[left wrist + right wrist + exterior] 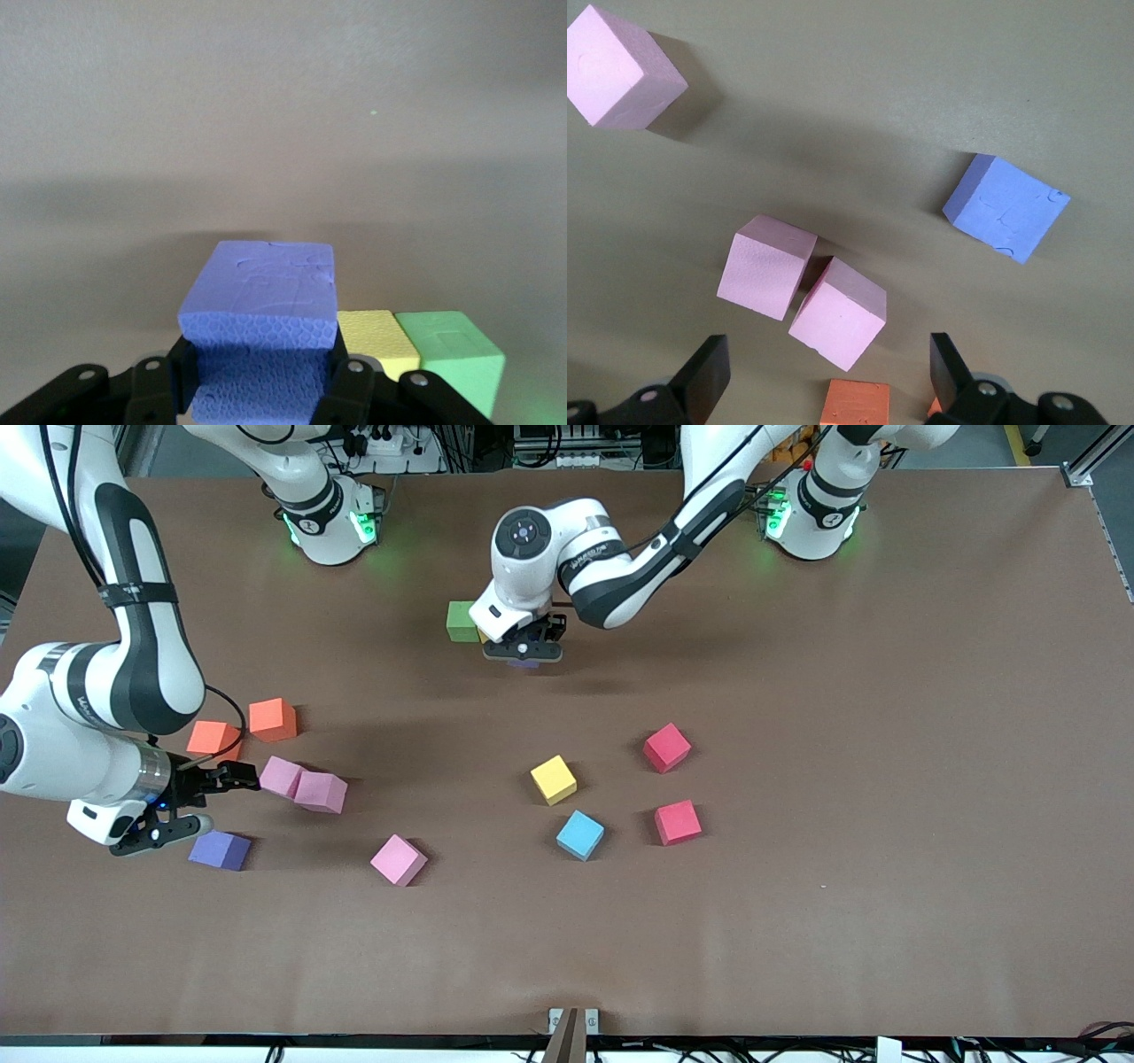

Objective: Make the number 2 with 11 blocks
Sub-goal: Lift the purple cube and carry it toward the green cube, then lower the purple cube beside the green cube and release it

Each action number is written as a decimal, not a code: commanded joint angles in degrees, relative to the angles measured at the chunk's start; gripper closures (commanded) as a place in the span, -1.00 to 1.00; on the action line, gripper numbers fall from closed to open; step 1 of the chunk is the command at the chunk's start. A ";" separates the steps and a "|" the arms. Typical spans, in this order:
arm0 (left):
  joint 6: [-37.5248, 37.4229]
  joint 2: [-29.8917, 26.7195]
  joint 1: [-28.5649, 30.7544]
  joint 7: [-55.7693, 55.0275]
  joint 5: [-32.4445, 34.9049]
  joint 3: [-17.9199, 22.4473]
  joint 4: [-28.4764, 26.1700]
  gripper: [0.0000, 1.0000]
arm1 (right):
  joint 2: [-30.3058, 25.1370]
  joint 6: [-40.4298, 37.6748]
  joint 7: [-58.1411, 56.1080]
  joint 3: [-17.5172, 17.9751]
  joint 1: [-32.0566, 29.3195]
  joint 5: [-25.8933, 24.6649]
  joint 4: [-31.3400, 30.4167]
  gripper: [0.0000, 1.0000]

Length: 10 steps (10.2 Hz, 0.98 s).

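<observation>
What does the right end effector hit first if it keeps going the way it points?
Probably the pair of touching pink blocks: they lie right ahead of the open right end effector in its wrist view. The orange block sits between its fingers, seemingly lower. Depth is unclear, so the end effector might pass above them.

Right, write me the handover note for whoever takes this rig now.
Left gripper: shut on a purple block, over the table beside the yellow block and green block.
Right gripper: open, over the paired pink blocks.
Done: green and yellow set side by side.
Left: place the purple, then build on from the loose orange, pink, red, yellow, light blue and purple cubes.
</observation>
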 commanded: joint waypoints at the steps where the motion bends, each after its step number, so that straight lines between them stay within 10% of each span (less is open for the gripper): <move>1: -2.34 0.46 -0.11 1.60 -3.37 1.07 0.29 1.00 | -0.03 -0.13 -0.49 0.60 -0.81 0.18 0.22 -1.00; 10: -2.26 5.47 -2.13 0.46 -5.31 3.96 4.85 1.00 | -0.03 -0.13 -0.49 0.60 -0.81 0.18 0.22 -1.00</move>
